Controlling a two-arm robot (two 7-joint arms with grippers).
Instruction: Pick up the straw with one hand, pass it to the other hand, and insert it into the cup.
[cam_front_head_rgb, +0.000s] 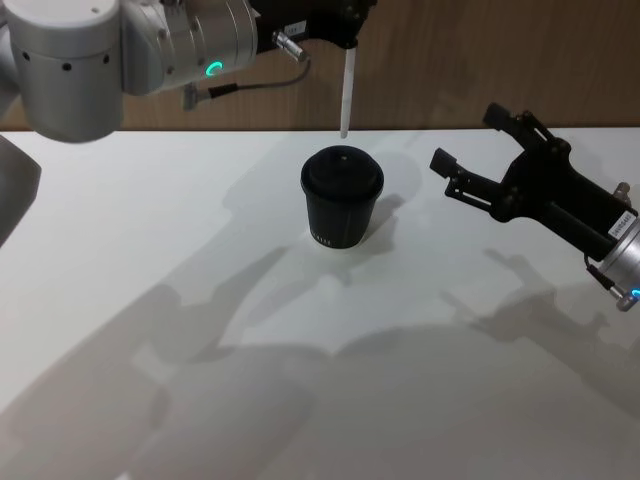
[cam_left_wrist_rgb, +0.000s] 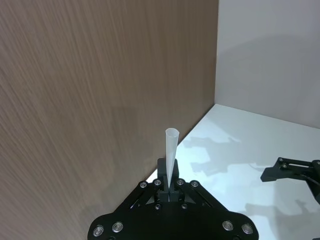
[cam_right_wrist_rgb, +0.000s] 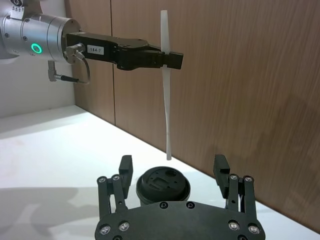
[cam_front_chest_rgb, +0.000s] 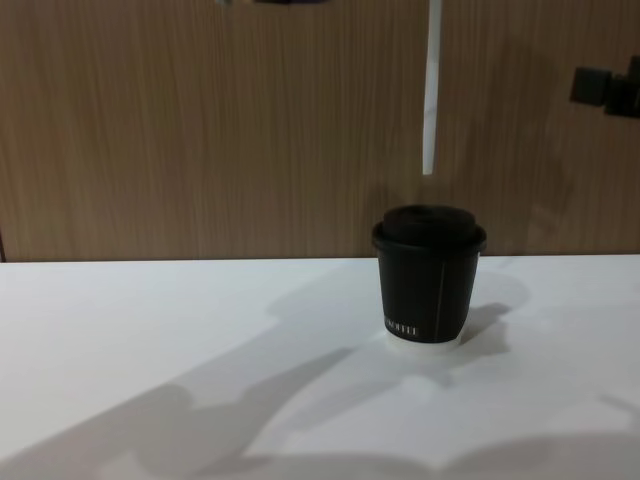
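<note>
Left pincer (cam_front_head_rgb: 347, 42), carried on a bulky silver arm with a green glowing ring, is closed on the straw (cam_front_head_rgb: 346, 95) and is held high above the bench (cam_front_head_rgb: 150, 250), over the cup (cam_front_head_rgb: 341, 198). The right pincer (cam_front_head_rgb: 470, 138) is parked to the right of the cup, well apart from it, with its dark fingers spread open and nothing held between them.

The cup, black with a domed lid, is stood upright near the middle of the bench. The straw is hung upright from the left pincer, gripped in its upper third, so most of its length is left free below. Its lower tip is seen a little above the lid, not touching it. The hand-over is judged done; insertion remains.

The straw is judged very light, thin-walled and easily crushed or bent; a slight bow is shown along it in the right wrist view. A gentle grip is called for, and a hold nearer the lower end would steady the tip against the small lid opening. The cup is judged light, so it could be pushed over by a missed tip.

The bench is plain, white and smooth, crossed by soft arm shadows. A brown wood-panelled wall (cam_front_head_rgb: 500, 60) is set directly behind it.
</note>
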